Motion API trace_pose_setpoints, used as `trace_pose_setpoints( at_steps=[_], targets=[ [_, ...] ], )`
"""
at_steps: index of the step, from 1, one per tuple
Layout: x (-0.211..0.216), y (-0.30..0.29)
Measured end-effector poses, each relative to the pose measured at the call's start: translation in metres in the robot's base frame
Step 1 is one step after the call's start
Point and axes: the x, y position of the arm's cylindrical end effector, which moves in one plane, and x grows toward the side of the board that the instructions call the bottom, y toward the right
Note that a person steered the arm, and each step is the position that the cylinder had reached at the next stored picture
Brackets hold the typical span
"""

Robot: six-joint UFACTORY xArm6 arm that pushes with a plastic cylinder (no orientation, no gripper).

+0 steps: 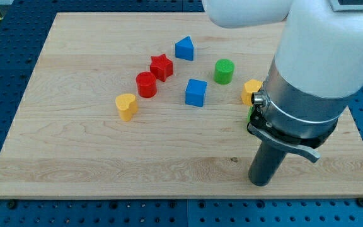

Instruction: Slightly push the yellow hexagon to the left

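My tip (259, 182) rests on the wooden counter (74, 157) toward the view's lower right, and the rod carries no gripper, so nothing is clenched or grasped. The yellow hexagon (251, 91) sits at about 12 o'clock from my tip, a fair way up the board, its right side hidden behind the arm's grey collar (295, 116). A sliver of a green block (251, 113) shows just below the hexagon at the collar's edge; its shape cannot be made out. At 10 o'clock from the hexagon, near it, stands the green cylinder (224, 71). At 9 o'clock from the hexagon lies the blue cube (196, 92), directly in the hexagon's leftward line, with bare counter between them. Farther that way come the red cylinder (146, 84) and the red star (161, 67), close together, then the yellow heart (126, 106). A blue wedge-shaped block (184, 48) lies toward the view's top. Counted: two yellow, two red, two blue, two green
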Motion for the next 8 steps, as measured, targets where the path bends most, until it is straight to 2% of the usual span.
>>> trace_pose_setpoints(
  at_steps=[2, 3, 4, 5, 8],
  targets=[
    [-0.008, 0.123],
    [-0.063, 0.131],
    [-0.134, 0.125],
    [-0.154, 0.117],
    [-0.155, 0.063]
  ],
)
